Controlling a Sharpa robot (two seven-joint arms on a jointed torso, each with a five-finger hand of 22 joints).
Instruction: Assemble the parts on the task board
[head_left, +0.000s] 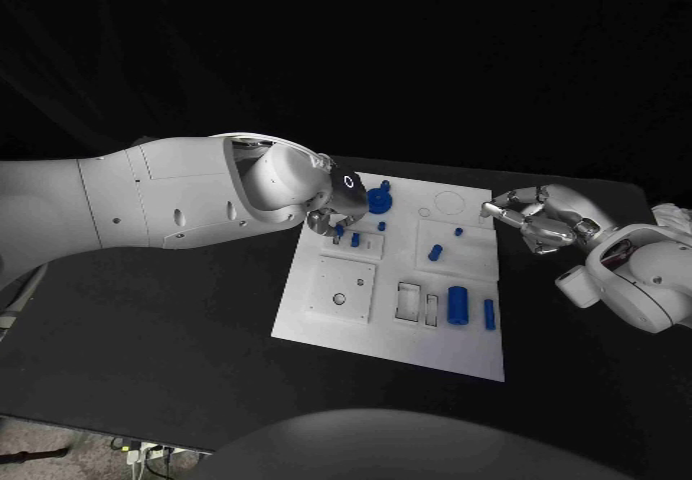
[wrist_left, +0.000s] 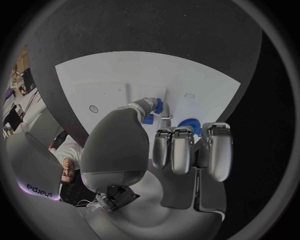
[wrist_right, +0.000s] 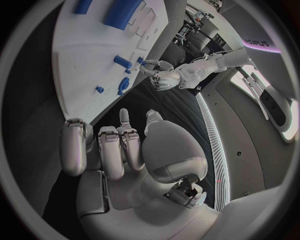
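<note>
Nearest the robot, at about four o'clock on the board (head_left: 389, 335), a large blue cylinder (head_left: 457, 304) and a thin blue bar (head_left: 489, 314) lay loose on the white plate, which sat on the desk (head_left: 173, 330). Farther off, toward eleven o'clock, the left hand (head_left: 335, 215) pinched a small blue peg (wrist_left: 157, 106) between thumb and finger, low over the board beside a blue gear (head_left: 379, 199). The step looked like seating that peg; next would come lining it up and pressing down. The hole under it was hidden by the fingers. The right hand (head_left: 531, 222) hovered at the board's two o'clock edge, fingers loosely apart, holding nothing.
</note>
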